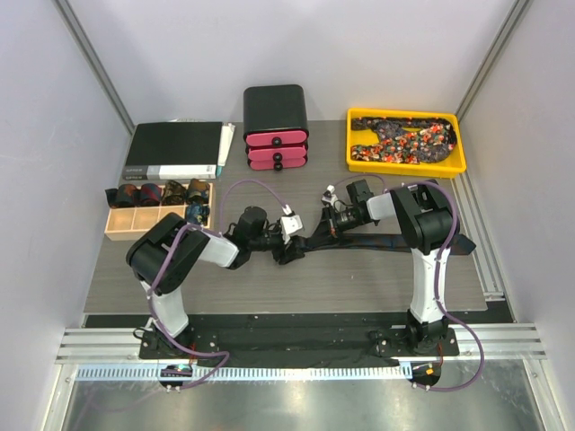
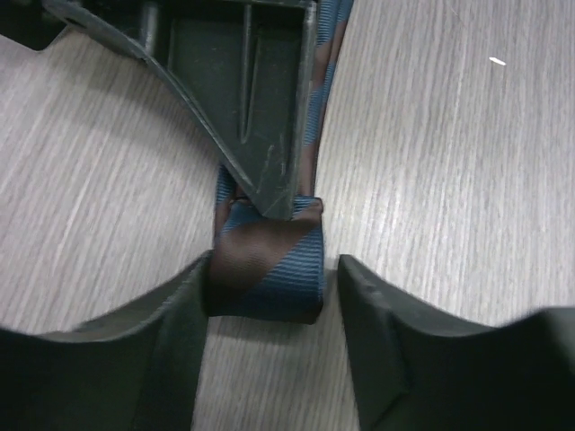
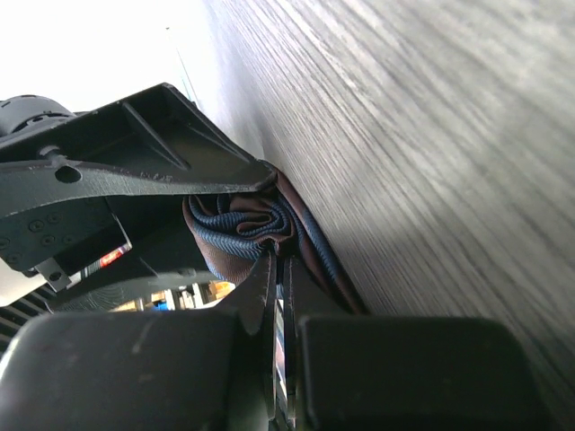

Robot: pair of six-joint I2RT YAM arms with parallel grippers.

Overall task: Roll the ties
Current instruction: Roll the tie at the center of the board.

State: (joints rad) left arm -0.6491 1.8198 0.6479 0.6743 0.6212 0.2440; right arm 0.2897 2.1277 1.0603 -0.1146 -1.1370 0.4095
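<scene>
The right end effector (image 3: 277, 269) is clamping the tie (image 2: 269, 269) at its coil. The left end effector (image 2: 272, 283), released, is straddling it. The strip is lying toward the right edge of the worktop (image 1: 377, 278).

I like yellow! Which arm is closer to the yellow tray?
Right. The right arm stands in front of the yellow tray; the left arm is far to its left.
</scene>
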